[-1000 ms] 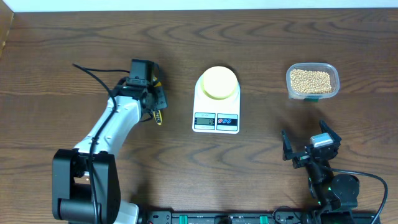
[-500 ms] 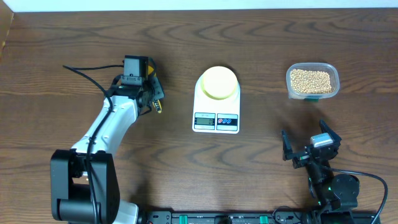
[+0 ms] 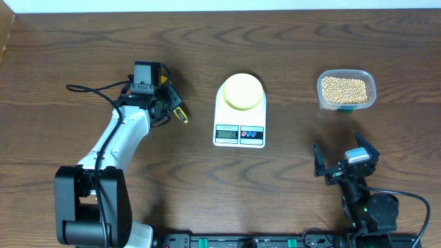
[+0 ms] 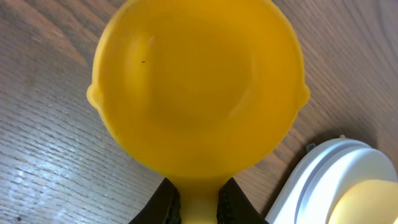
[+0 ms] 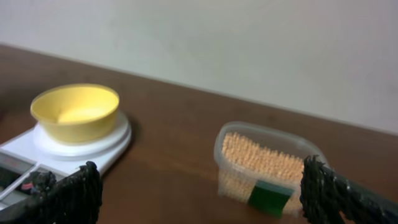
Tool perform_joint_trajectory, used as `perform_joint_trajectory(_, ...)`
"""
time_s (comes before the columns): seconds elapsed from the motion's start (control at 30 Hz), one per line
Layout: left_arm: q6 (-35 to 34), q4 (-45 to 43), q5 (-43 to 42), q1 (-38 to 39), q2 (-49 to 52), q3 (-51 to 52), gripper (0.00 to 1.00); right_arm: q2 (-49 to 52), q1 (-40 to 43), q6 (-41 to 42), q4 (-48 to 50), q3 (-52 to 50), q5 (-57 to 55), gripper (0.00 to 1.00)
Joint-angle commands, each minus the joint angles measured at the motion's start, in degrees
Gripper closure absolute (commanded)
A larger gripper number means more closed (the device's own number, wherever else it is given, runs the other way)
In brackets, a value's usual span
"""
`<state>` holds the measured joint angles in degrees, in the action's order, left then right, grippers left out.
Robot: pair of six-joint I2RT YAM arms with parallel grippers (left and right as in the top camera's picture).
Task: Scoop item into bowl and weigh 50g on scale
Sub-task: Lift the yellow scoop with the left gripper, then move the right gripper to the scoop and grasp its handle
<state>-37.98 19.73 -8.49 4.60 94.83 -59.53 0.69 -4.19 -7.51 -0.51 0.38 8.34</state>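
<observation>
My left gripper is shut on the handle of an empty bright yellow scoop, held just over the wood left of the scale; its dark fingers clamp the handle from both sides. In the overhead view only a yellow bit of the scoop shows beside the gripper. The white scale stands mid-table with the pale yellow bowl on its platform, empty. Tan beans fill a clear tub at the right. My right gripper stands open near the front, apart from the tub.
The right wrist view shows the bowl on the scale to the left and the bean tub ahead between my open fingers. The left arm's cable loops over the table's left side.
My left gripper has carried the scoop a little up-table and turned, so the scoop's visible end swung right toward the scale. The right arm has stayed still.
</observation>
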Motion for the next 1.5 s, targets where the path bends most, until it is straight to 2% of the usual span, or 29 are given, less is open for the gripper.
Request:
perform_joint_trajectory(0.0, -3.3, 0.2, -1.9, -0.2, -0.2, -0.3, 0.92, -0.3, 0.0, 1.3, 4.4, -0.1, 0.9, 0.01)
perform_joint_trajectory(0.13, -3.3, -2.3, -10.3, -0.2, -0.2, -0.3, 0.92, 0.1, 0.0, 1.9, 13.1, 0.9, 1.0, 0.01)
perform_joint_trajectory(0.2, -3.3, -4.5, -19.7, -0.2, -0.2, -0.3, 0.92, 2.3, 0.0, 1.9, 14.3, 4.1, 0.7, 0.01)
perform_joint_trajectory(0.3, -3.3, -5.7, -25.2, -0.2, -0.2, -0.3, 0.92, 8.0, 0.0, 2.0, 14.3, 9.5, 0.8, 0.01)
perform_joint_trajectory(0.43, -7.5, -5.7, -26.1, -0.2, -0.2, -0.3, 0.92, 19.4, 0.0, 5.1, 14.2, 19.5, 2.8, 0.01)
perform_joint_trajectory(0.63, -14.1, -5.4, -26.1, -0.2, -0.2, -0.3, 0.92, 40.8, -0.6, 11.0, 10.0, 38.7, 13.3, 0.01)
perform_joint_trajectory(0.77, -14.9, -5.5, -27.1, -0.4, -0.2, -0.3, 0.92, 54.0, -3.9, 14.3, -0.5, 52.0, 16.8, 0.01)
perform_joint_trajectory(0.93, -15.5, -5.5, -31.5, -2.0, -0.2, -0.3, 0.92, 69.8, -12.0, 13.4, -16.0, 67.8, 15.8, 0.01)
perform_joint_trajectory(1.03, -18.0, -5.1, -31.6, -3.3, -0.2, -0.3, 0.92, 75.6, -15.5, 11.9, -19.1, 73.2, 16.2, 0.01)
perform_joint_trajectory(1.13, -20.1, -4.3, -31.6, -4.5, -0.2, -0.3, 0.92, 79.2, -18.1, 11.9, -17.0, 74.2, 16.4, 0.01)
perform_joint_trajectory(1.27, -22.6, -3.9, -31.6, -5.3, -0.2, -0.3, 0.92, 84.1, -20.7, 16.8, -12.6, 74.1, 22.7, 0.01)
perform_joint_trajectory(1.3, -22.7, -3.8, -31.6, -5.3, -0.2, -0.3, 0.92, 85.1, -21.3, 16.9, -11.5, 74.1, 24.5, 0.02)
perform_joint_trajectory(1.33, -23.5, -3.7, -31.6, -5.3, -0.2, -0.3, 0.92, 86.6, -22.2, 17.2, -10.0, 74.1, 25.9, 0.13)
perform_joint_trajectory(1.4, -24.8, -3.5, -31.9, -5.3, -0.2, -0.3, 0.92, 88.9, -23.7, 20.1, -8.6, 74.1, 24.3, 0.43)
perform_joint_trajectory(1.43, -24.9, -3.6, -32.5, -5.3, -0.2, -0.3, 0.92, 90.5, -24.9, 23.4, -8.4, 74.1, 21.2, 0.49)
perform_joint_trajectory(1.47, -24.9, -3.6, -33.0, -5.3, -0.2, -0.3, 0.92, 91.6, -25.7, 25.6, -8.4, 74.1, 18.9, 0.49)
